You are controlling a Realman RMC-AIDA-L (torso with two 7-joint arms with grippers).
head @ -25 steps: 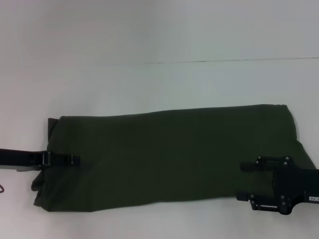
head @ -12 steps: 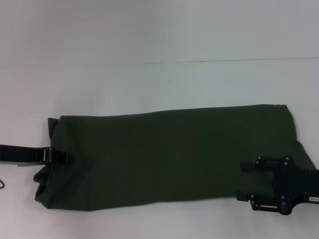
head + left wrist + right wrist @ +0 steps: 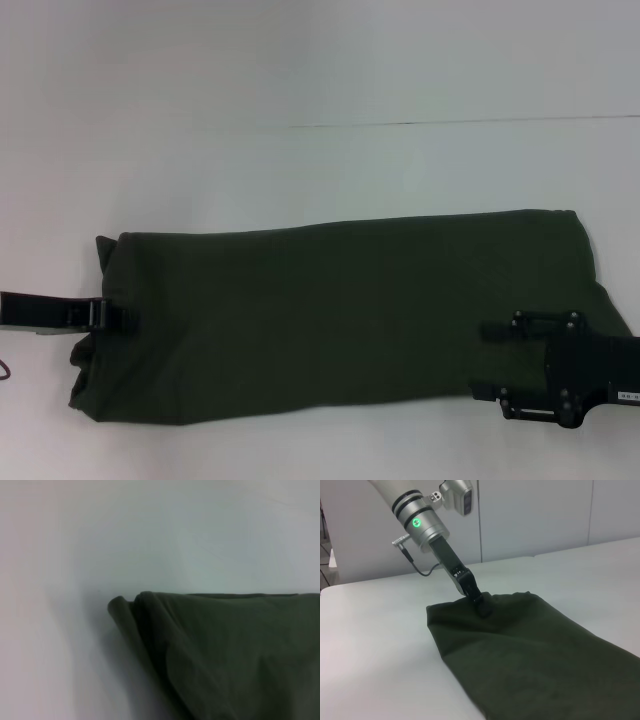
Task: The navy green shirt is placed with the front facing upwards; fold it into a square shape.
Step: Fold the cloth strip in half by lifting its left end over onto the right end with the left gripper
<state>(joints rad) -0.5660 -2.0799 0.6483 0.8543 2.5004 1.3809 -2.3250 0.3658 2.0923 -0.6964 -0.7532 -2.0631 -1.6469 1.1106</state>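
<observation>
Head view: I find the navy green shirt [image 3: 340, 315] lying flat on the white desk [image 3: 300, 170] as a long folded band, plain side up, running across my front. My left pincer [image 3: 125, 317] sits at the shirt's left end, tips over the cloth edge; I cannot tell from here whether it pinches fabric. My right pincer [image 3: 488, 360] lies over the shirt's right end, near its front edge; it is open.

Left wrist view: only the shirt's bunched, layered corner [image 3: 150, 615] shows against the desk.

Right wrist view: the left pincer [image 3: 482, 605] meets the far end of the shirt, its tips pressed together on a raised fold of cloth.
</observation>
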